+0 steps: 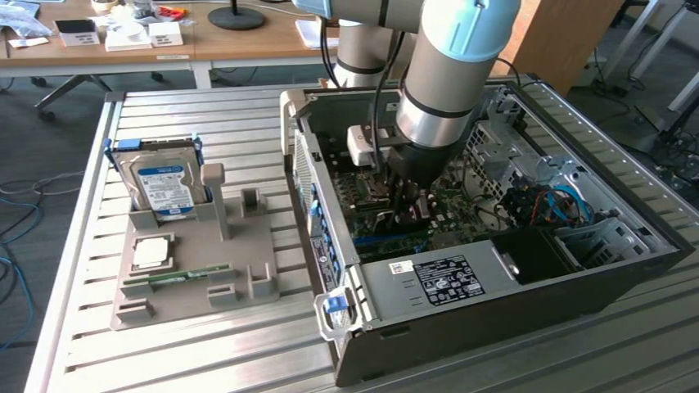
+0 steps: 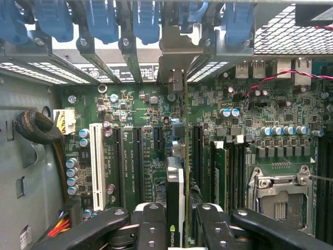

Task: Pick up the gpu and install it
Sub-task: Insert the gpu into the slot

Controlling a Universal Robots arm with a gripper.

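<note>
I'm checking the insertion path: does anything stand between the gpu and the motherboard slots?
Nothing visible does. The gripper holds the gpu edge-on right over the motherboard, and the expansion slots beside it stand empty. The slot directly beneath the card is hidden by the card itself.

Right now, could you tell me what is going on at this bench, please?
The robot arm is inside the open computer case, and its gripper is shut on the gpu, holding it edge-on over the motherboard and its expansion slots. Whether the card is seated I cannot tell. The hard drive and memory stick sit in the holder beside the case.
</note>
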